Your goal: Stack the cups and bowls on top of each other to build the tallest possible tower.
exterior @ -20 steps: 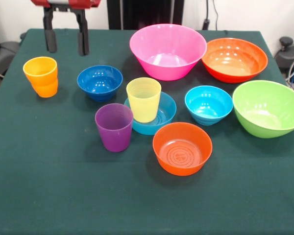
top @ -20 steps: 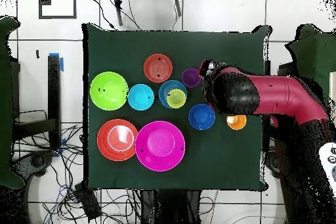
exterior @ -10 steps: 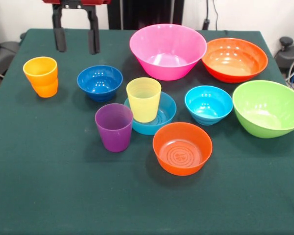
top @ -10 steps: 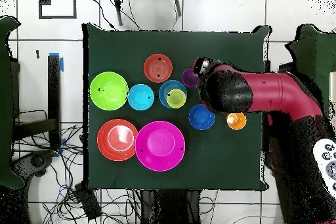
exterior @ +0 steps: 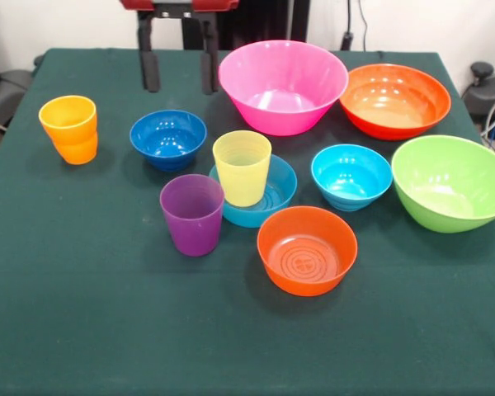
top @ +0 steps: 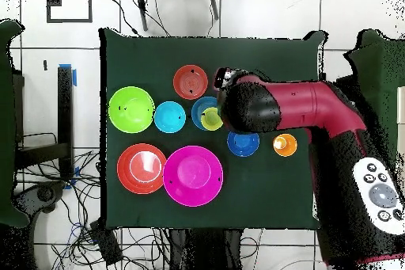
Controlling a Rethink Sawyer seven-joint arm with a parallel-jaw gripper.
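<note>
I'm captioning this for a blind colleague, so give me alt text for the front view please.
A yellow cup stands upright in a mid-blue small bowl on a green table, with an open gripper hanging high above the table. Around it sit purple and orange cups and six loose bowls.

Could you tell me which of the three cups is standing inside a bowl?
The yellow cup: it stands upright in the mid-blue bowl, while the orange and purple cups stand on the table.
</note>
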